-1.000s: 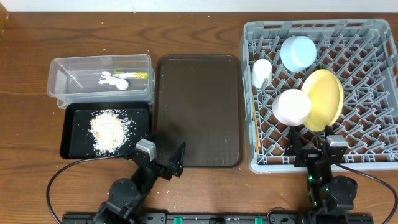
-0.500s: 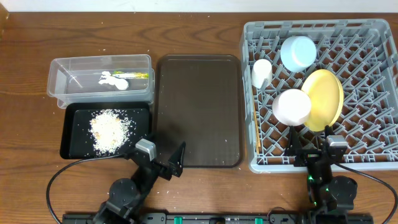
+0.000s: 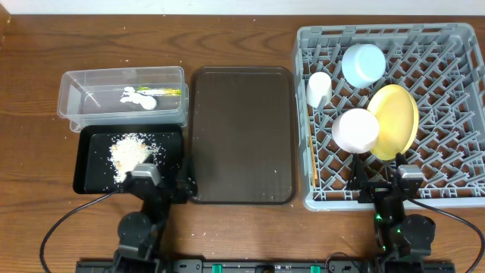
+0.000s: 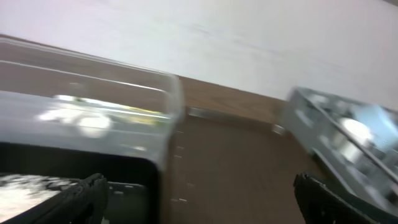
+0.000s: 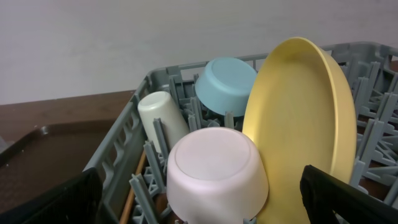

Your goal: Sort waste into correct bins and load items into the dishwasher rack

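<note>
The rice-like crumbs [image 3: 132, 155] lie in the black tray [image 3: 83, 163]. A white paper scrap [image 3: 136, 97] and a yellow-green wrapper [image 3: 165, 92] lie in the clear tub [image 3: 70, 114]. The grey rack [image 3: 301, 76] holds the yellow plate [image 3: 394, 121] on edge, the blue bowl [image 3: 362, 64], the upturned white bowl [image 3: 355, 130], the white cup [image 3: 318, 88] and the chopsticks [image 3: 313, 163]. My left gripper [image 3: 158, 184] stands open at the black tray's near right corner. My right gripper [image 3: 381, 188] is open at the rack's near edge, facing the white bowl [image 5: 214, 171] and plate [image 5: 298, 118], with nothing held.
A dark brown serving tray [image 3: 242, 136] lies between the bins and the rack. The blurred left wrist view shows the tub [image 4: 124, 112], the brown tray [image 4: 230, 168] and the rack [image 4: 348, 137]. Cables run along the table's near edge.
My left gripper has swung left, from the brown tray's near left corner to the black tray's near right corner. The right arm and the objects have not moved.
</note>
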{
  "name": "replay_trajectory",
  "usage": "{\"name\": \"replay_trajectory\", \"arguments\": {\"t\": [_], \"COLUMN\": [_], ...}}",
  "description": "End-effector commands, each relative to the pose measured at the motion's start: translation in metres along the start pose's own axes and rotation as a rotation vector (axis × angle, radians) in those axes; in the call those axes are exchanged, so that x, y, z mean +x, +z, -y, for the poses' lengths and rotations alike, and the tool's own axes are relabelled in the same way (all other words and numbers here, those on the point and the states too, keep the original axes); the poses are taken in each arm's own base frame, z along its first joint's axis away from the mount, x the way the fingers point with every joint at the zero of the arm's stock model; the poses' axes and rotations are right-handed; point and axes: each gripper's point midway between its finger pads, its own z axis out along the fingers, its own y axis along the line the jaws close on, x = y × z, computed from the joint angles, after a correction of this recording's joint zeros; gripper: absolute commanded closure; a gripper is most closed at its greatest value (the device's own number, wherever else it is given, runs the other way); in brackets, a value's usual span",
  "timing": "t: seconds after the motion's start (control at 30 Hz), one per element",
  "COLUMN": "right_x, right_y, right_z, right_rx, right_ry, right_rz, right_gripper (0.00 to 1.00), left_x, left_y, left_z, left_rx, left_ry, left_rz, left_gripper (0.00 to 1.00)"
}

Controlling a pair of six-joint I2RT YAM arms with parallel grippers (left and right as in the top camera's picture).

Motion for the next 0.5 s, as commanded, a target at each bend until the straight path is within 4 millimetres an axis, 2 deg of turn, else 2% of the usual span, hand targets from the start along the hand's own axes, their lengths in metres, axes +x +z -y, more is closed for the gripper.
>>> {"name": "replay_trajectory", "arguments": {"t": [0.0,0.23,0.47], "right_x": [0.001,0.001,0.001], "right_y": [0.000,0.000,0.000], "right_z": [0.003,0.003,0.003], "right_rx": [0.013,0.013,0.013], "right_ry": [-0.014,-0.014,-0.014], "right_rz": [-0.004,-0.004,-0.004], "right_gripper": [0.01,0.01,0.01], "left_x": [0.008,0.002,0.002], "left_y": [0.000,-0.003,-0.003], "left_z": [-0.025,-0.044,-0.047], "left_rx": [-0.103,-0.182,-0.192], "left_ry": [0.013,0.002,0.001], "left_rz": [-0.020,0.005,0.008], "left_gripper": [0.02,0.02,0.02]}}
